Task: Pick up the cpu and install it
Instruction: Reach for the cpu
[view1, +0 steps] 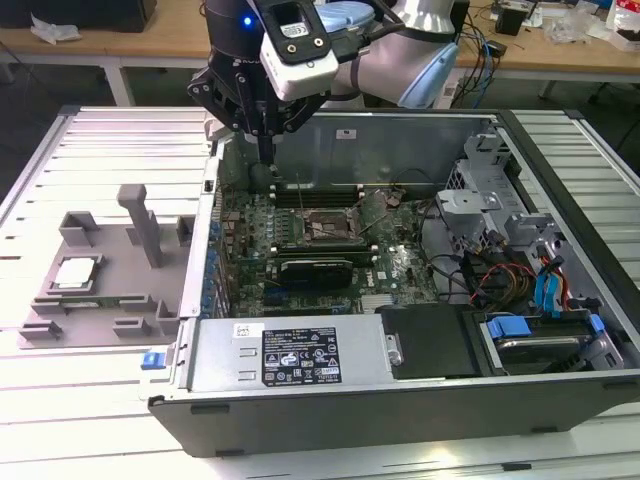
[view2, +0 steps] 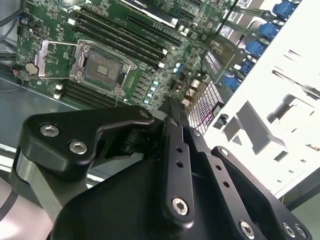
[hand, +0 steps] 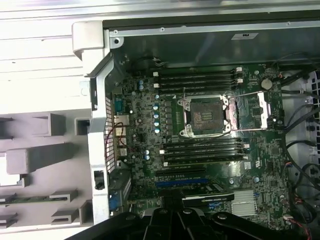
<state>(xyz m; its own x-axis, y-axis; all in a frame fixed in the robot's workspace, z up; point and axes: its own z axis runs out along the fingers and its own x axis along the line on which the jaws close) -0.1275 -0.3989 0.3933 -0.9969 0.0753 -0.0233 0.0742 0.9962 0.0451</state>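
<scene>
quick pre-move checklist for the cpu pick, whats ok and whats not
1. cpu lying flat in the grey tray, nothing on top of it: ok.
2. Socket empty, load plate flipped open: ok.
3. Gripper over the cpu: not ok, it hangs above the computer case corner, apart from the tray.
4. Jaws open for a pick: not ok, they are shut on nothing.
5. cpu orientation matching the socket: cannot tell.
</scene>
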